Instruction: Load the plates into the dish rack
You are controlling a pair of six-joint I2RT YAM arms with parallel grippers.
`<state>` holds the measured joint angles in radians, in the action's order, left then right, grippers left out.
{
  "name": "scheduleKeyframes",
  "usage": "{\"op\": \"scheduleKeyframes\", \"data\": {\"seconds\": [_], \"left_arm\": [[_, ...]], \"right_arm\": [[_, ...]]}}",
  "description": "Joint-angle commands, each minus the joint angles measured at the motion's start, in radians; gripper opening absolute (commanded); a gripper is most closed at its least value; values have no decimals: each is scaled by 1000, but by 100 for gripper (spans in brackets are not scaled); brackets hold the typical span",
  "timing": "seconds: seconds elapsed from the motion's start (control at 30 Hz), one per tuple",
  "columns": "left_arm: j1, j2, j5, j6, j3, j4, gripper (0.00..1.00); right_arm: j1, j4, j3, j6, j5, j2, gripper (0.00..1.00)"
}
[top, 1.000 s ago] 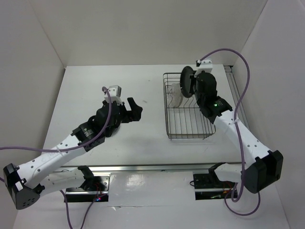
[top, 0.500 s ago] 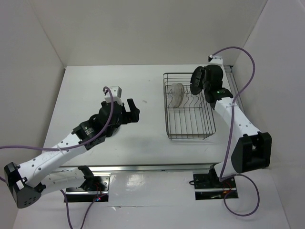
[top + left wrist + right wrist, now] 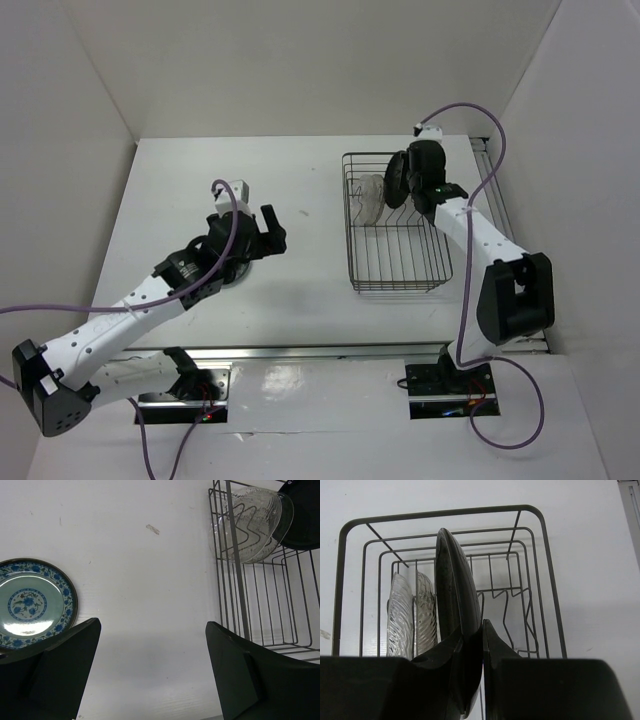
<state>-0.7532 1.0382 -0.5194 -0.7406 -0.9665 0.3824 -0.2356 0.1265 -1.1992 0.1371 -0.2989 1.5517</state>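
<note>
The dish rack (image 3: 395, 255) stands at the right of the table. The clear plate (image 3: 371, 196) stands on edge in its far end; it also shows in the right wrist view (image 3: 402, 615) and the left wrist view (image 3: 250, 520). My right gripper (image 3: 405, 180) is shut on the glossy black plate (image 3: 454, 590) and holds it upright in the dish rack (image 3: 440, 515), just right of the beige plate. My left gripper (image 3: 152, 625) is open and empty above bare table, left of the rack. The teal patterned plate (image 3: 32, 605) lies flat to its left. The beige plate stands on edge between the clear plate and the black one.
White walls close in the table at the back and on both sides. A metal rail (image 3: 495, 190) runs along the table's right edge beside the rack. The nearer part of the rack (image 3: 260, 610) holds no plates.
The right arm has changed pose, its elbow swinging back, with the black plate still held over the rack's far end beside the beige plate. The left gripper has drifted slightly left.
</note>
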Motion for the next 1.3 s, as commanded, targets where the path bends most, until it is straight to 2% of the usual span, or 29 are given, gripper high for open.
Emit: {"op": "scheduleKeyframes", "data": {"seconds": [0.0,0.1,0.13,0.23,0.27,0.3,0.57,0.73,0.87,0.97,1.1,1.27], "left_arm": [[8,-3,-1,-16,-17,-11,100],[8,-3,-1,-25,-17,-11,100],[8,-3,-1,-25,-17,-11,100],[26,6,-1,-51,-17,15,100],[26,6,-10,-51,-17,25,100],[40,6,-10,-68,-26,35,100],[190,26,48,-192,11,114,100],[276,26,22,-336,61,220,100],[391,37,2,-491,139,337,100],[452,26,67,-552,231,303,100],[521,-1,116,-608,360,251,97],[548,54,139,-640,405,152,95]], "right_arm": [[-13,-73,-56,2,-19,4,0],[-13,-82,-56,2,-19,13,2],[-13,-82,-56,2,-19,25,8],[-13,-82,-56,2,-28,44,29],[-13,-82,-56,2,-28,44,51],[-13,-82,-47,2,-28,44,57],[-13,-74,-77,13,-31,76,68],[-13,-64,-77,22,-80,-5,78],[-13,-27,-98,22,-115,-103,83],[-13,-16,-99,41,-83,-169,86],[-13,-25,-59,50,-8,-281,86],[-44,-25,-59,50,53,-292,88]]}}
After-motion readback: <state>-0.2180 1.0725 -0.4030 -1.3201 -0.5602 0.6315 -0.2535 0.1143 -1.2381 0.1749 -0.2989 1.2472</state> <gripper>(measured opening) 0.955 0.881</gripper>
